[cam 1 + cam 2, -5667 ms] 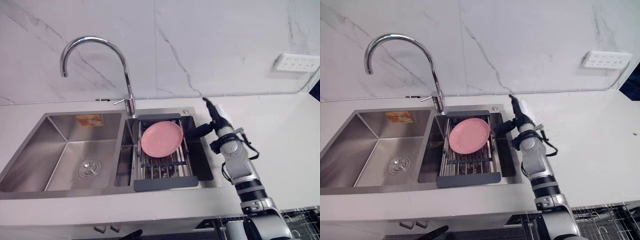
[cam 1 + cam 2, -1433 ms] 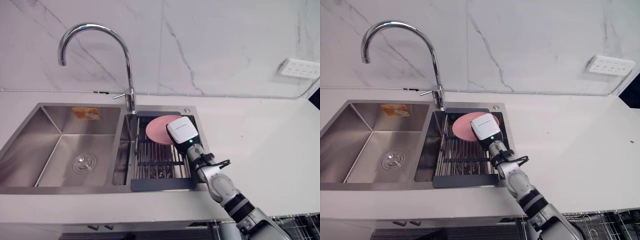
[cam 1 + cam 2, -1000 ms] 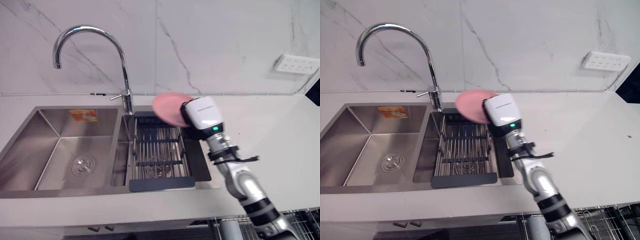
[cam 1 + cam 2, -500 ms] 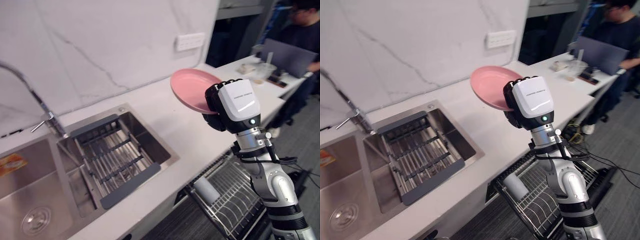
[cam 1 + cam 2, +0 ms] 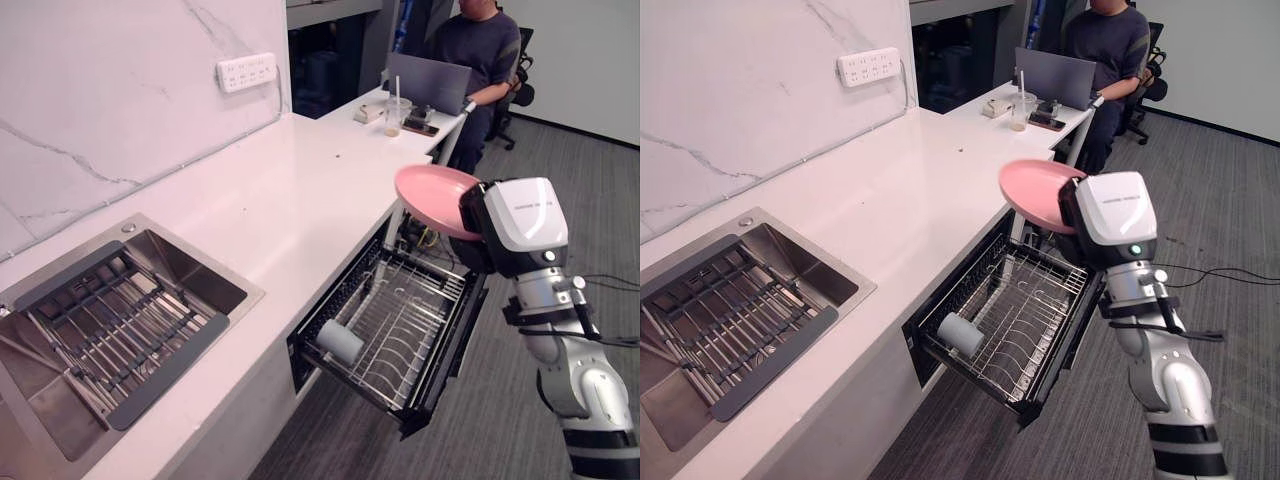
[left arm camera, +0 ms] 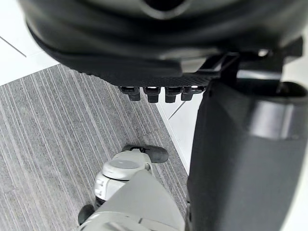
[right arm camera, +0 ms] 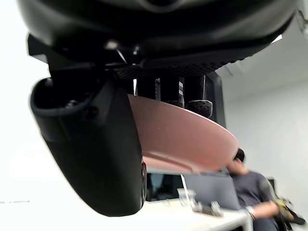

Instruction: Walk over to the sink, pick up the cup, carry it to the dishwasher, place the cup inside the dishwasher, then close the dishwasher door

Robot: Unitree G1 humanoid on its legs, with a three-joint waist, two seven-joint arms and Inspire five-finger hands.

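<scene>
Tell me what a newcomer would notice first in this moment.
A round pink plate, not a cup, is pinched by the fingers of the right hand by the open dishwasher's pulled-out wire rack. A pale cylindrical cup lies on its side in that rack; a person sits at a laptop beyond the white counter.

What my right hand point(image 5: 510, 230) held was a pink plate point(image 5: 432, 198), round and shallow. The fingers point(image 7: 195, 96) lay over its rim with the thumb beneath. It was tilted a little and hung in the air above the outer end of the dishwasher point(image 5: 325, 305). The dishwasher stood open under the table, its wire rack point(image 5: 415, 315) drawn out and its dark door point(image 5: 447, 352) at the rack's outer edge. A pale cup point(image 5: 340, 342) lay on its side in the rack. The sink point(image 5: 200, 272) was well apart from the plate.
</scene>
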